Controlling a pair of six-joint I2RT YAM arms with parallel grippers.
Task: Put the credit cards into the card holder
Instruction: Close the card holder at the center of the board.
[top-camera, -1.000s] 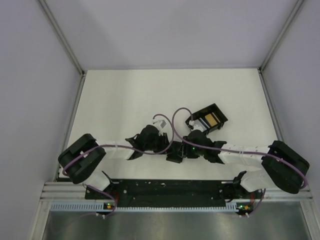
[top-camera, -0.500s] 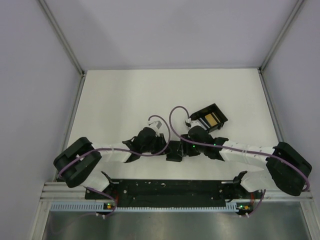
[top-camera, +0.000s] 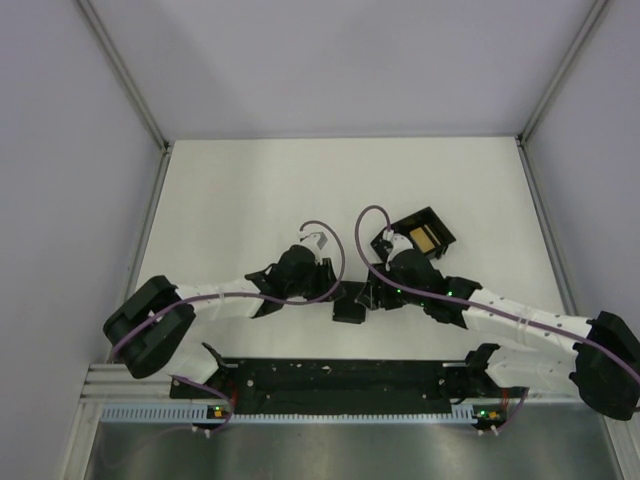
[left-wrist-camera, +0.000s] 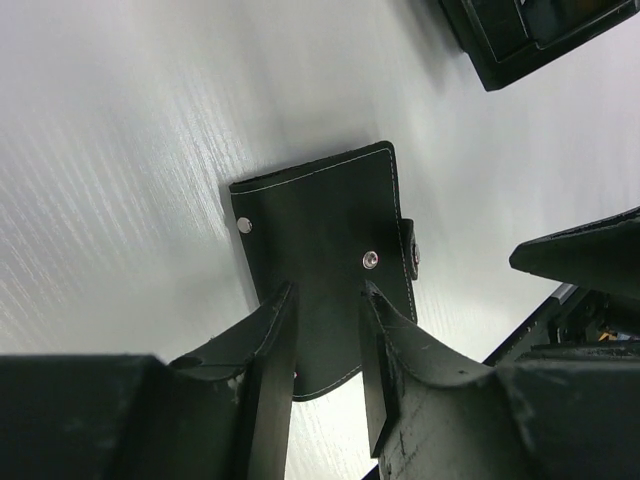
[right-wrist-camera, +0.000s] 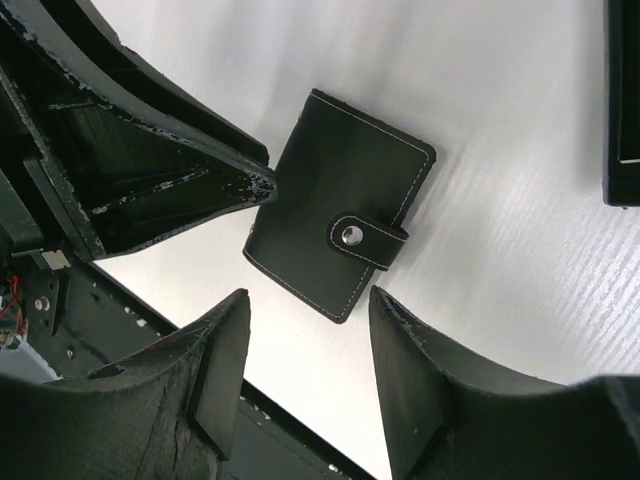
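card holder (right-wrist-camera: 335, 195) is being recorded as black, with pale edge stitching and silver snaps; table (right-wrist-camera: 520, 190) is being recorded as white, faintly streaked; cables (top-camera: 359, 235) as purple.

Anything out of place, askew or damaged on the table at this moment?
Nothing is spilled or damaged. The card holder lies askew on the table, its snap strap unfastened, and no loose cards show. The left pincer and right pincer are both open close to it.

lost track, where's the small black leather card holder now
The card holder lies unsnapped on the white table, centre front in the top view, between the left gripper and right gripper.
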